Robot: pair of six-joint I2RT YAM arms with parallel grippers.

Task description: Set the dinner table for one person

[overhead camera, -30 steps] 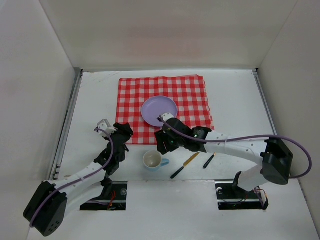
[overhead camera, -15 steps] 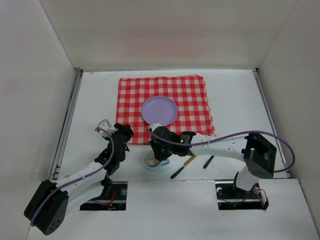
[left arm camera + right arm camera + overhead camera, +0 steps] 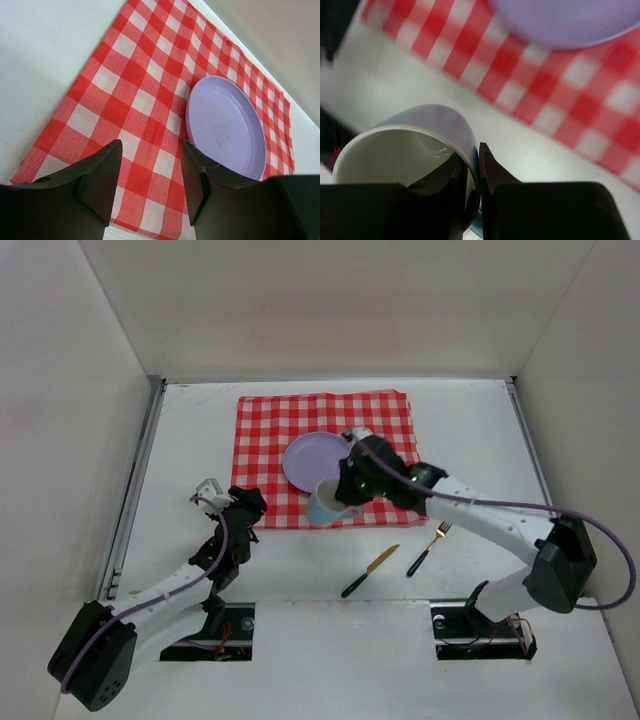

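Note:
A light blue mug with a white inside hangs tilted over the front edge of the red-and-white checked cloth. My right gripper is shut on its wall, one finger inside and one outside, gripping the mug. A lavender plate lies on the cloth just behind the mug. On the white dinner table in front lie a black-handled knife and fork. My left gripper stands open at the cloth's front left corner, nothing between its fingers; the plate shows ahead of it.
Metal rails run along the table's side edges, and white walls close in the back and both sides. The right arm stretches across the front right of the table above the fork.
My right gripper closed on the mug's wall, lifted it from the table in front of the cloth and carried it back toward the plate. The left arm has stayed put.

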